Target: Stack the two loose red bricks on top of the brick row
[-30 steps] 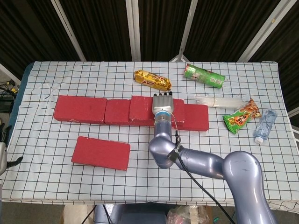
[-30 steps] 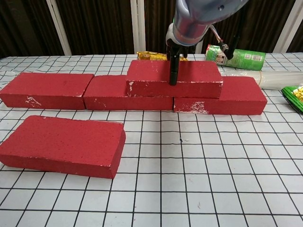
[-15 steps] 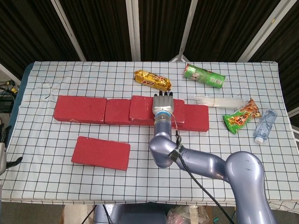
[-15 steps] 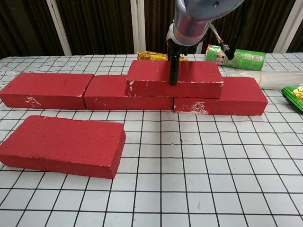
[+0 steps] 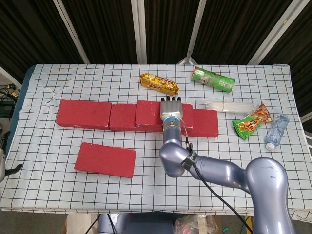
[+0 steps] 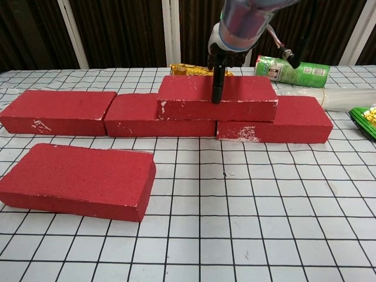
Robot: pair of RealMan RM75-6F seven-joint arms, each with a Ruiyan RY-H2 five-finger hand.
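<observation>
A row of red bricks (image 5: 84,113) (image 6: 56,110) lies across the checked table. One red brick (image 5: 146,114) (image 6: 247,94) lies on top of the row, over the joint between the middle and right bricks. My right hand (image 5: 170,108) (image 6: 226,44) is letting go of this top brick: the thumb (image 6: 216,85) runs down its front face and the fingers reach over its far edge. The other loose red brick (image 5: 105,159) (image 6: 76,181) lies flat in front of the row, at the left. Only a sliver of my left hand (image 5: 3,165) shows at the left edge of the head view, off the table.
Behind the row lie a yellow snack pack (image 5: 159,83) and a green can (image 5: 212,79) (image 6: 294,69). To the right are a clear plastic tube (image 5: 229,105), a green-and-orange snack bag (image 5: 252,121) and a small bottle (image 5: 276,130).
My right forearm and elbow have swung slightly to the right. The hand is letting go of the top brick, which has hardly moved. The loose brick has not moved.
</observation>
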